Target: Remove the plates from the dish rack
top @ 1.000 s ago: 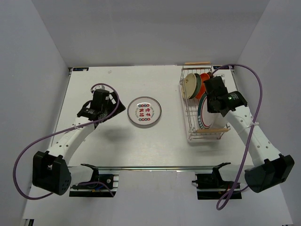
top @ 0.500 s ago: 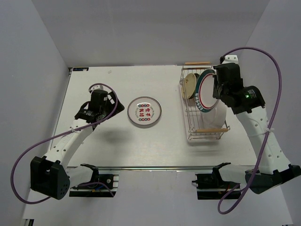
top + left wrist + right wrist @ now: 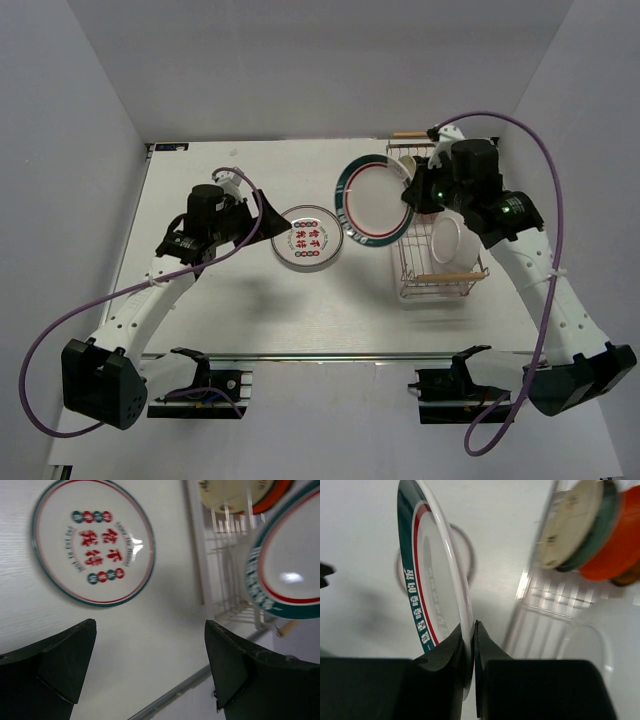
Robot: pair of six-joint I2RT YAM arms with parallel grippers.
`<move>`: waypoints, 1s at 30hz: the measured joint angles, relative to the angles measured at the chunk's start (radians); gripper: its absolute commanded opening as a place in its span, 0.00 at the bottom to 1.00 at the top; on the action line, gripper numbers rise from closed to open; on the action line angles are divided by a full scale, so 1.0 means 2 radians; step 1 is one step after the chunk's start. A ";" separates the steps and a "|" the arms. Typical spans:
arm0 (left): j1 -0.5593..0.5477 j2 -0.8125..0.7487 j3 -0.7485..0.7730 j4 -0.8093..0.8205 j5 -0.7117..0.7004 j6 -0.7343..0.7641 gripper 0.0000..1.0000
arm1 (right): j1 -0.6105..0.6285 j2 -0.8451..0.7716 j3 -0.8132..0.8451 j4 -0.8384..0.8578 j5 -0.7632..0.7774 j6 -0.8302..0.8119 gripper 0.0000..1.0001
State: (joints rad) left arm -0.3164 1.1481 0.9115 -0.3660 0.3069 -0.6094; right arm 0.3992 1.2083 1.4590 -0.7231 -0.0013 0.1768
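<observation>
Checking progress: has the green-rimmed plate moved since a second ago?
Yes. The green-rimmed plate, pinched by the right gripper, has swung left, out of the dish rack.

The left arm (image 3: pixel 150 295) rises from its base at the near edge of the table (image 3: pixel 250 320), at the left, and leans in toward the table's middle, wrist bent so it points right. The left gripper (image 3: pixel 263 213) hangs above the surface with its two dark fingers (image 3: pixel 67 652) spread wide and nothing between them. The right arm (image 3: pixel 540 270) climbs along the right edge from its base and folds back leftward near the far right corner. The right gripper (image 3: pixel 471 627) has its fingers pinched tight on the rim of the green-rimmed plate (image 3: pixel 375 200), held on edge above the table.
</observation>
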 measured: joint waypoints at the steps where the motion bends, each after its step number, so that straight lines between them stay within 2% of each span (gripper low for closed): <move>1: 0.000 0.000 0.000 0.010 0.021 0.000 0.98 | 0.000 0.000 -0.017 0.015 -0.030 0.006 0.00; 5: 0.000 0.000 -0.001 0.056 0.100 0.001 0.98 | 0.000 0.010 -0.082 0.070 -0.142 0.038 0.00; 10: 0.000 0.005 -0.006 0.096 0.160 -0.002 0.97 | 0.000 0.030 -0.129 0.132 -0.244 0.081 0.00; 13: 0.000 0.007 -0.023 0.118 0.182 -0.009 0.84 | 0.000 0.032 -0.147 0.173 -0.285 0.107 0.00; 14: 0.000 0.010 -0.027 0.122 0.187 -0.010 0.73 | 0.000 0.033 -0.150 0.183 -0.296 0.114 0.00; 16: 0.000 0.016 -0.032 0.126 0.194 -0.014 0.58 | 0.000 0.036 -0.153 0.201 -0.313 0.126 0.00; 17: 0.000 0.019 -0.034 0.128 0.197 -0.015 0.43 | 0.000 0.037 -0.153 0.207 -0.318 0.131 0.00; 19: 0.000 0.022 -0.035 0.136 0.208 -0.021 0.30 | 0.000 0.039 -0.155 0.217 -0.319 0.136 0.00; 20: 0.000 0.022 -0.035 0.142 0.213 -0.022 0.23 | 0.000 0.041 -0.156 0.218 -0.318 0.138 0.14; 21: 0.000 0.021 -0.035 0.146 0.215 -0.024 0.09 | 0.000 0.044 -0.156 0.218 -0.319 0.142 0.21; 22: 0.000 0.021 -0.035 0.148 0.218 -0.028 0.00 | 0.000 0.046 -0.156 0.217 -0.315 0.142 0.29; 23: 0.000 0.021 -0.035 0.153 0.221 -0.027 0.00 | 0.000 0.047 -0.156 0.216 -0.311 0.145 0.43; 25: 0.000 0.021 -0.036 0.149 0.215 -0.026 0.00 | -0.001 0.048 -0.155 0.213 -0.296 0.144 0.54; 26: 0.000 0.021 -0.036 0.144 0.212 -0.027 0.00 | 0.000 0.047 -0.154 0.210 -0.281 0.141 0.87; 30: 0.000 0.021 -0.036 0.132 0.193 -0.031 0.00 | 0.000 0.036 -0.153 0.178 -0.198 0.134 0.89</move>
State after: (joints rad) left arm -0.3168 1.1904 0.8398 -0.1020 0.6933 -0.6716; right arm 0.3996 1.2804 1.1530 -0.3672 -0.3981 0.4446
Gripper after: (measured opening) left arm 0.105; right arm 0.882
